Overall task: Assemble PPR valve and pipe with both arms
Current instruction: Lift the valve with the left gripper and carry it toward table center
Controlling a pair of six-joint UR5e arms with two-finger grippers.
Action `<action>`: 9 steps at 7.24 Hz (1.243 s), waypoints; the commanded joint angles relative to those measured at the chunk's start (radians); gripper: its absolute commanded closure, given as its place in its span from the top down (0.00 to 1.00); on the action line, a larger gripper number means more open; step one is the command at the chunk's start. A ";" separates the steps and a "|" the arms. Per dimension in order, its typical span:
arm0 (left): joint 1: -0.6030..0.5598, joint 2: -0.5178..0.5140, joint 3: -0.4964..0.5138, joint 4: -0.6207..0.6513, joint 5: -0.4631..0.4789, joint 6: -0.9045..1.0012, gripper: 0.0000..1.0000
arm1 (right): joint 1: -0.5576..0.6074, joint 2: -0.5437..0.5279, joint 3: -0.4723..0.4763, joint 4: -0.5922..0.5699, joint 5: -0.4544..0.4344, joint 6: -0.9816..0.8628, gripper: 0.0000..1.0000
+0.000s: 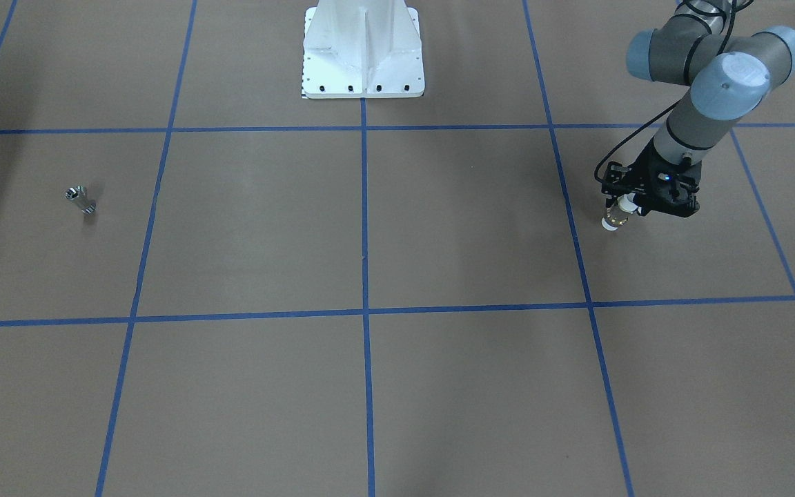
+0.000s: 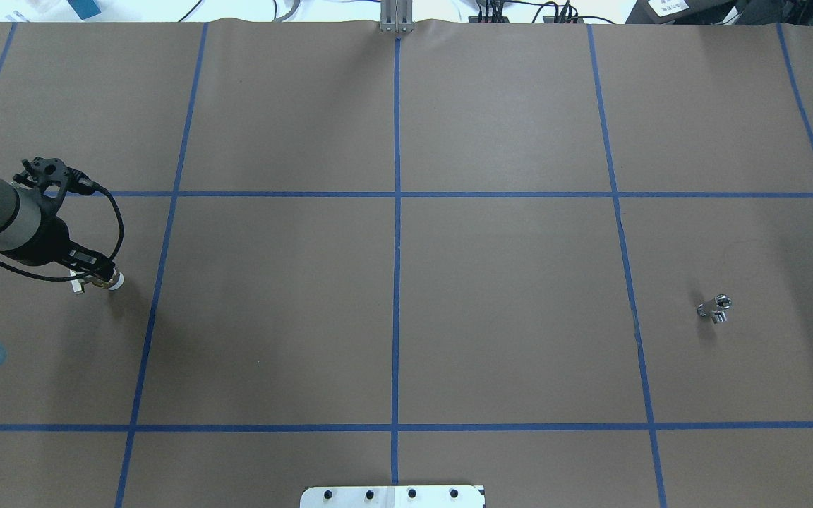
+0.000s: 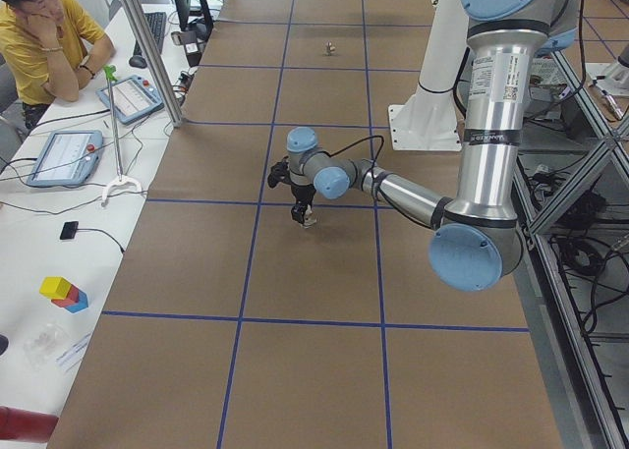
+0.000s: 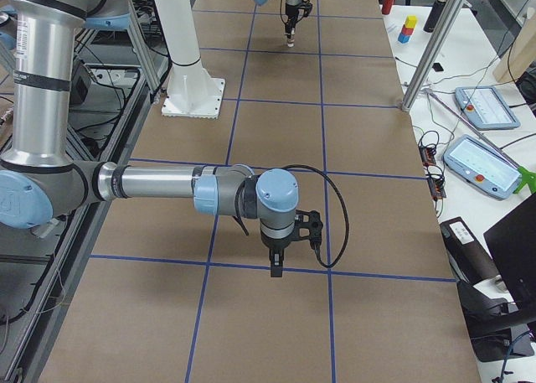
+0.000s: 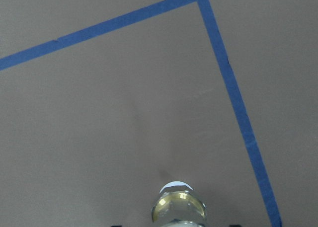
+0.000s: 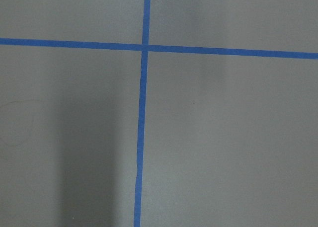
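Brown paper covers the table (image 2: 505, 282), and blue tape lines (image 2: 396, 282) cut it into big squares. Seen from the robot's left end of the table, the left arm (image 3: 488, 95) is the closest thing. It bends down low over the paper. At its tip, the left gripper (image 1: 626, 206) points down and is closing around the valve (image 1: 615, 217). The valve sticks out below the black fingers. Its gold ring and one white end show in the left wrist view, and that white end points at the paper. A soft shadow lies under it. I cannot tell if the valve touches the table or hangs just above it. Next comes the white base (image 1: 363, 55), at the middle of the robot's edge of the table. Much farther along, on the robot's right side, the little shiny pipe (image 2: 715, 308) sits on the paper all by itself. It is well apart from the valve and the left gripper, with three blue lines between them. The right arm (image 4: 159, 182) reaches out over the table, and the right gripper (image 4: 276, 270) points down close to a blue line. I cannot tell if its fingers are apart or together.
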 commanded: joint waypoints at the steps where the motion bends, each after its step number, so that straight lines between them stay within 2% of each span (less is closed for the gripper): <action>1: -0.001 0.011 -0.032 0.011 -0.014 0.000 0.00 | 0.000 0.001 0.000 0.000 -0.001 0.000 0.99; 3: 0.003 -0.027 -0.138 0.186 -0.046 -0.003 0.00 | 0.000 0.001 0.002 0.000 0.000 0.001 0.99; 4: 0.005 -0.119 -0.146 0.290 -0.045 -0.041 0.00 | 0.000 0.001 0.002 0.000 0.000 0.002 0.99; 5: 0.026 -0.215 -0.119 0.328 -0.041 -0.131 0.00 | 0.000 0.001 0.002 -0.002 0.002 0.002 0.99; 7: 0.141 -0.407 -0.051 0.388 -0.035 -0.312 0.00 | 0.000 -0.001 0.000 -0.002 0.002 0.002 0.99; 9: 0.180 -0.579 0.031 0.471 -0.014 -0.405 0.00 | 0.000 -0.004 0.006 0.000 0.003 -0.002 1.00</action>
